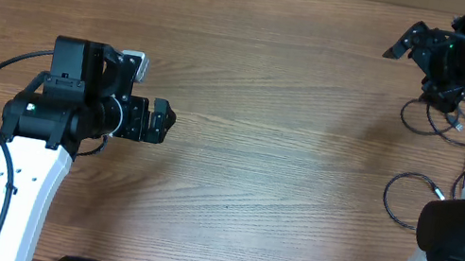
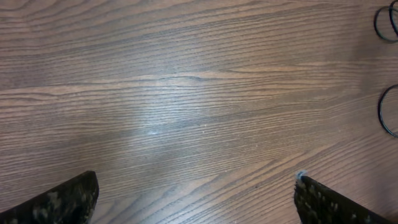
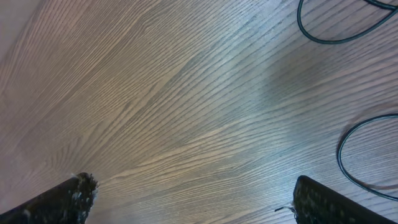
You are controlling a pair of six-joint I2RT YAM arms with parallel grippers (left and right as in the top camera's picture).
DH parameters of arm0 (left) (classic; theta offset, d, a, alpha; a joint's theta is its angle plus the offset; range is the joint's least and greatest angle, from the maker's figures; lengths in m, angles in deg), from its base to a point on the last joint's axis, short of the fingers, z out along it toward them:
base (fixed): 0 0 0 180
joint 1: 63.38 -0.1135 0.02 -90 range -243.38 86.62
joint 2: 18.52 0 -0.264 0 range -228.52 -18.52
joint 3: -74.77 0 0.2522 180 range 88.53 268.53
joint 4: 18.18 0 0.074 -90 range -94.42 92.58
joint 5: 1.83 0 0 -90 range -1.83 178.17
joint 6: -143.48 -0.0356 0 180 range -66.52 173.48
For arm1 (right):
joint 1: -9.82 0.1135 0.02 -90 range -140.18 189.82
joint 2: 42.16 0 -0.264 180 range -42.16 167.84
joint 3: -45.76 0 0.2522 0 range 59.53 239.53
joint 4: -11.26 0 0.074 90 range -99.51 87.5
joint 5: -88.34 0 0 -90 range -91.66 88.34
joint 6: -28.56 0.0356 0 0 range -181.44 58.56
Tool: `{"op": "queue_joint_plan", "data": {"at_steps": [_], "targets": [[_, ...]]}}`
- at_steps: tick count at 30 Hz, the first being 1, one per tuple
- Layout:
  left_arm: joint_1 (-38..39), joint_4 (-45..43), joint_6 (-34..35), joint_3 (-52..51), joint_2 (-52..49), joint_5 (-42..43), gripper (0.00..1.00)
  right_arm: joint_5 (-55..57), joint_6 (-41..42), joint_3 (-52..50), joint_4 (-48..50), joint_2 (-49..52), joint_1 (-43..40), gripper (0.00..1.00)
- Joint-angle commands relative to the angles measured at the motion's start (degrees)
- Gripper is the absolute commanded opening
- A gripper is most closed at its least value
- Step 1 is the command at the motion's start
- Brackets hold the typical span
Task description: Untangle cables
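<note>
Wood table (image 1: pixel 285 159); left gripper (image 1: pixel 164 120) mid-left, jaws spread wide, holding nothing; right gripper (image 1: pixel 404 42) at far right corner, jaws spread wide too, empty; thin black cables (image 1: pixel 386 194) lie in loose loops on right side, beside and under right arm

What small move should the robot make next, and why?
Probably swing the right gripper, open and empty, over the nearest loop of the cables and lower it. The cables lie close to it, far from the left gripper, and nothing holds them.
</note>
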Motion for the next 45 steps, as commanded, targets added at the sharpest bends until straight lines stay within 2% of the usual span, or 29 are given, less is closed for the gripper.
{"op": "queue_joint_plan", "data": {"at_steps": [1, 6, 9, 12, 17, 24, 33, 36, 41, 45], "targets": [[-0.1, -0.3, -1.6, 0.2, 0.5, 0.6, 1.00, 0.0, -0.2, 0.7, 0.3, 0.1, 0.0, 1.00], [-0.1, -0.2, -1.6, 0.2, 0.9, 0.6, 0.99, 0.0, -0.2, 0.7, 0.3, 0.1, 0.0, 1.00], [-0.1, -0.8, -2.4, -0.2, 2.8, -2.6, 1.00, 0.0, -0.2, 0.7, 0.3, 0.1, 0.0, 1.00], [-0.1, -5.4, -3.1, -3.7, 6.5, -2.7, 1.00, 0.0, -0.2, 0.7, 0.3, 0.1, 0.0, 1.00], [-0.1, -25.5, -3.1, -18.1, 16.8, -0.2, 1.00, 0.0, -0.2, 0.7, 0.3, 0.1, 0.0, 1.00], [0.0, -60.0, -1.9, -43.5, 35.6, 6.1, 1.00, 0.0, -0.2, 0.7, 0.3, 0.1, 0.0, 1.00], [0.0, -87.3, -1.5, -61.7, 53.0, 4.3, 1.00, 0.0, -0.2, 0.7, 0.3, 0.1, 0.0, 1.00], [0.0, -93.0, -1.5, -66.5, 57.2, 2.4, 0.99, 0.0, -0.2, 0.7, 0.3, 0.1, 0.0, 1.00], [-0.1, -87.4, -1.6, -66.9, 62.7, -1.8, 0.99, 0.0, -0.2, 0.7, 0.3, 0.1, 0.0, 1.00], [-0.1, -77.2, -1.5, -66.9, 69.1, -7.0, 0.99, 0.0, -0.2, 0.7, 0.3, 0.1, 0.0, 1.00]]}}
